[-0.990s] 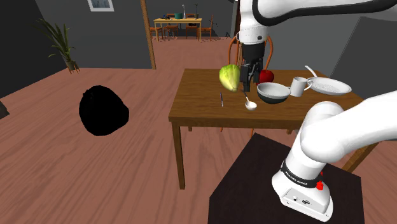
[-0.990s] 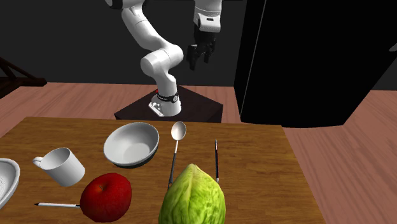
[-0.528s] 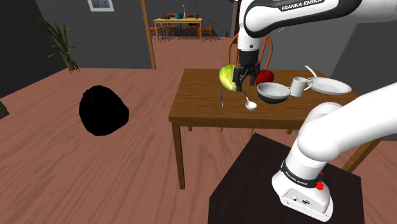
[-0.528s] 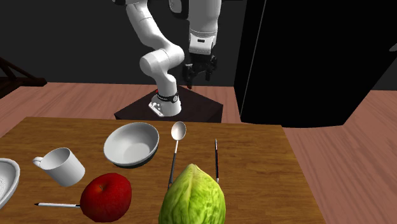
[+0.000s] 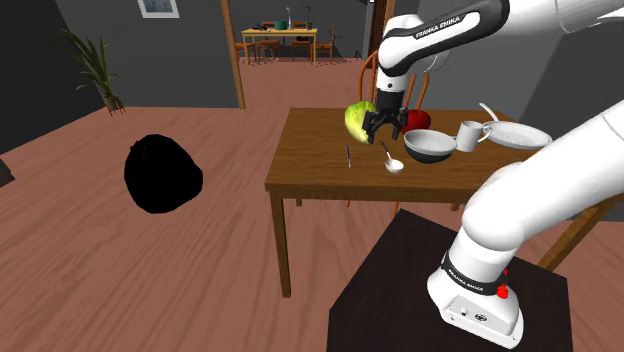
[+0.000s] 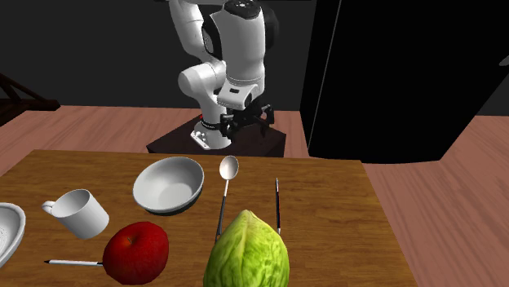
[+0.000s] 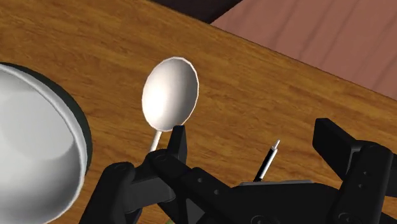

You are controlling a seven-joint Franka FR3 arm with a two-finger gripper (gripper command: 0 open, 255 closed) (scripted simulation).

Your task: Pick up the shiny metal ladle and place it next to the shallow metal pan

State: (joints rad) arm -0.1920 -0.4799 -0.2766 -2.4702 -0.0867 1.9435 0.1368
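Wrist view finds the black fingers spread wide and empty above the ladle. The ladle lies flat on the wooden worktop, just beside the bowl.

Home, dining area: wood floor, potted plant, far dining set, framed pic on wall.

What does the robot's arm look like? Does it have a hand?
The arm is fat, round and white with dark joints. A black band reads FRANKA EMIKA. Its base has a small red spot. Instead of a hand, it has an all-black pincer with two chunky fingers.
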